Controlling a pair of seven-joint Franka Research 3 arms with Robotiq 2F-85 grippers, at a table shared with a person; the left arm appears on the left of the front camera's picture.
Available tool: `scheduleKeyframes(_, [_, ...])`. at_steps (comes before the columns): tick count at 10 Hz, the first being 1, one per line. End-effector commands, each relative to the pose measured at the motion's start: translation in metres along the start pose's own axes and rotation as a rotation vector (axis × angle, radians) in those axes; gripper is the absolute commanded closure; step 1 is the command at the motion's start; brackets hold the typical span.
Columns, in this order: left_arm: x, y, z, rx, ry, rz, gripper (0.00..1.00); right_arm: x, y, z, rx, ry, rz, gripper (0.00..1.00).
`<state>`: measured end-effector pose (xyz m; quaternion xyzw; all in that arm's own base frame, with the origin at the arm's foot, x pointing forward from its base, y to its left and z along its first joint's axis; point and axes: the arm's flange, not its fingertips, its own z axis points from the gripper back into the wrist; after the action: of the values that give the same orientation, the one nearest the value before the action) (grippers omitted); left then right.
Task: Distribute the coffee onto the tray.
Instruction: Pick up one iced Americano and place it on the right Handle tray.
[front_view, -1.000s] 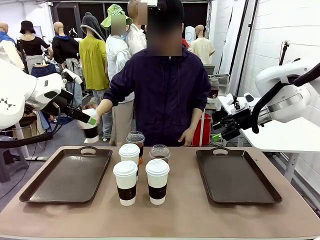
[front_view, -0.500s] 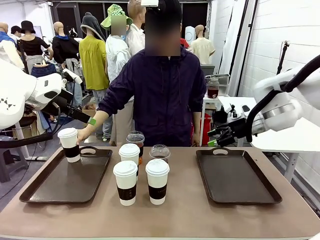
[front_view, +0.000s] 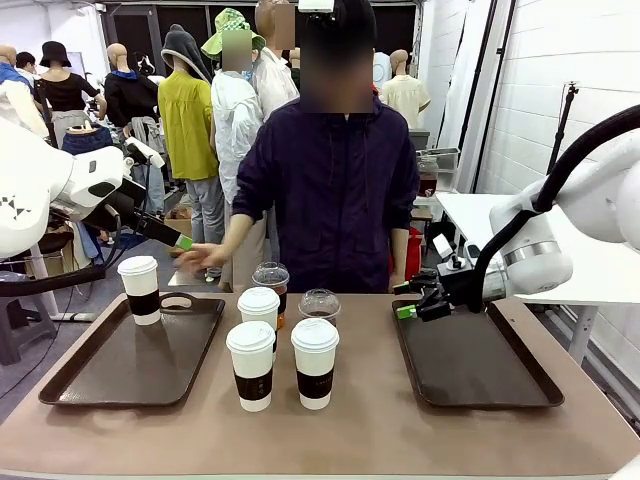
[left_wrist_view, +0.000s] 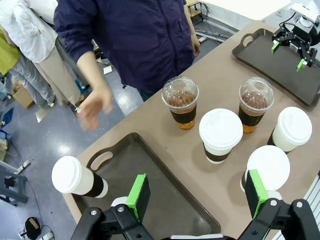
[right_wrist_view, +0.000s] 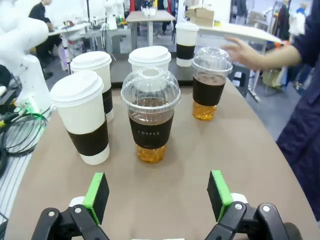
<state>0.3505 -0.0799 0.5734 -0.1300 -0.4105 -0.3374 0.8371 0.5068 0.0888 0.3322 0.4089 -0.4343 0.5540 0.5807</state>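
Left tray (front_view: 100, 385) was mostly bare: one lone cup (front_view: 140, 290) stood at its far-left corner, the rest was free. The table (front_view: 350, 440) middle between the trays was blocked by front-left cup (front_view: 251, 365), front-right cup (front_view: 315, 362), rear paper cup (front_view: 259, 305) and two iced cups (front_view: 270, 277) behind, with tight gaps. Person's hand (front_view: 200, 258) hung over the far edge near the left tray's far-right corner. Right tray (front_view: 480, 370) was bare, with right gripper (front_view: 405, 300), jaws apart, over its far-left corner. The near-edge strip was free.

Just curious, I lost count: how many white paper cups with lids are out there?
4. One white cup stands at the left tray's far corner. Three more are at the table's middle: two in front, one behind. None seems hidden.
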Motion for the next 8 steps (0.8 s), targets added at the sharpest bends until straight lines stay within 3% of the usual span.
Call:
scheduleKeyframes(1, [-0.0007,0.0006,0.0010,-0.006,0.000,0.003,0.00,-0.0131,-0.0034,-0.0116,-0.001,-0.086,0.000,0.00])
scheduleKeyframes(4, [-0.0007,0.0006,0.0010,-0.006,0.000,0.003,0.00,-0.0215,-0.0020,-0.0164,-0.023,-0.071,-0.059,0.00])
scheduleKeyframes(8, [-0.0007,0.0006,0.0010,-0.006,0.000,0.003,0.00,-0.0200,0.0007,-0.0167,0.003,-0.063,-0.033,0.00])
